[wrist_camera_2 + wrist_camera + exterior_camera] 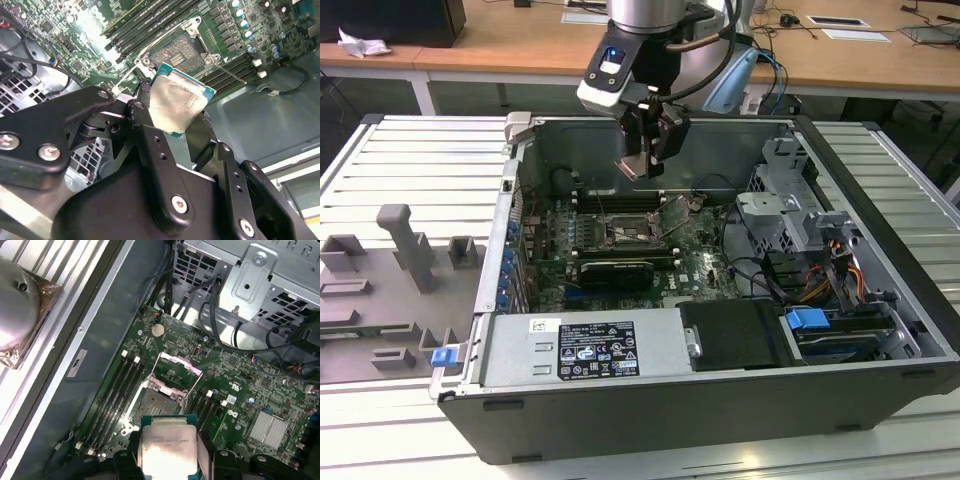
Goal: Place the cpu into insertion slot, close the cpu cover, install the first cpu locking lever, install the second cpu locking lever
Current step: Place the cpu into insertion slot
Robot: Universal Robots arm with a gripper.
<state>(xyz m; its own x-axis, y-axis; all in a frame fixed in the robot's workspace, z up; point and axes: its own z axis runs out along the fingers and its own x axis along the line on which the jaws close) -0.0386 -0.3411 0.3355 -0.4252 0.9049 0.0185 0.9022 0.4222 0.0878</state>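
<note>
While the arm [640, 20] hangs in the upper middle of the exterior view, over the open case [720, 410], its fingers [150, 140] are clamped on the cpu [177, 105], holding it clear above the bare socket [155, 402], whose cover [181, 364] stands tilted up

Hangs in from the upper edge of the exterior view on a silver arm [642, 15]. Carries a white wrist housing [610, 72] with a blue light, canted toward that view's left. Ends in a black gripper [648, 160] pointing downward and held aloft, touching nothing below. Pinches the cpu [176, 107] by two opposite edges between black fingers [150, 135], closed to the chip's width in both wrist views. Grips with bolted linkage bars angled inward toward the fingertips.
</note>
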